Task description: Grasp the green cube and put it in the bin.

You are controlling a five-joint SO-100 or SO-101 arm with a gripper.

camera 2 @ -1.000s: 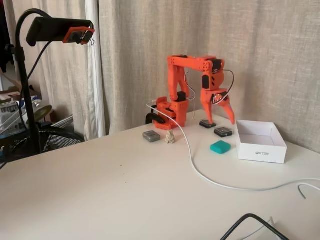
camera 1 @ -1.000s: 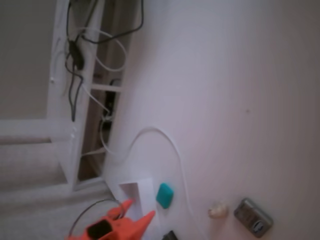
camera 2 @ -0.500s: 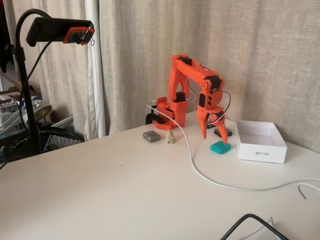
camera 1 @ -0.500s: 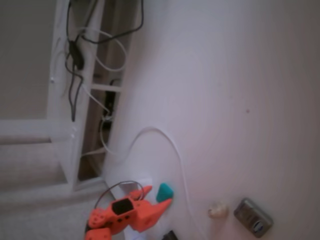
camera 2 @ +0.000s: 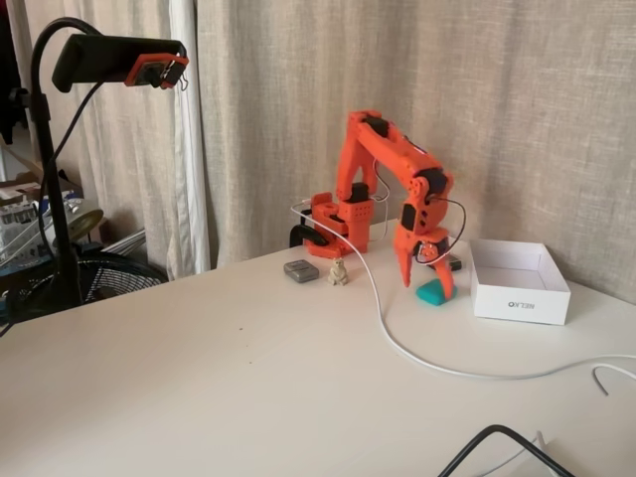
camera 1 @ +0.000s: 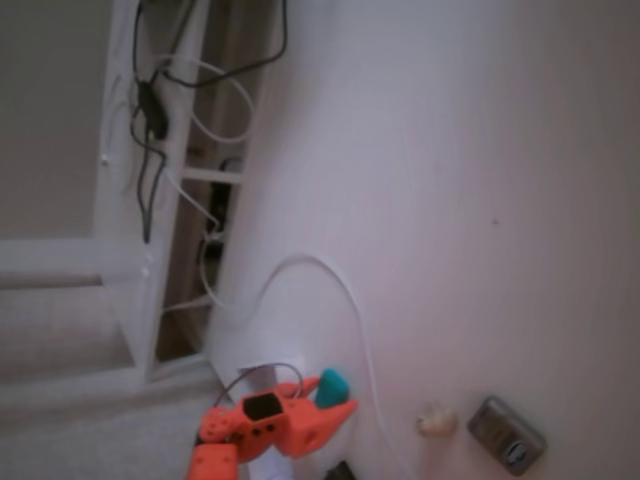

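Arm: orange arm (camera 2: 383,164), base at the table's far edge in front of the curtain (camera 2: 517,109), bent forward and down toward the table (camera 2: 199,378).
Gripper: gripper (camera 2: 425,281) pointing down, its tips at the table surface; in the high fixed view it (camera 1: 330,395) enters from the bottom edge.
Jaws: spread apart, one finger on each side of the green cube; whether they press on it, I cannot tell.
Green cube: green cube (camera 2: 431,292) on the table between the fingers, just beside the bin; half hidden by the gripper in the high view (camera 1: 333,381).
Bin: white bin (camera 2: 519,280) standing open on the table to the right of the cube in the side view, not touching it.
Cable: white cable (camera 2: 397,343) running from the arm's base across the table past the cube.
Cream lump: cream lump (camera 2: 339,271) near the base, left of the cable.
Grey object: grey oblong object (camera 2: 301,270) just beside the cream lump.
Camera stand: black gooseneck stand (camera 2: 60,179) with an orange-clamped camera, far left.
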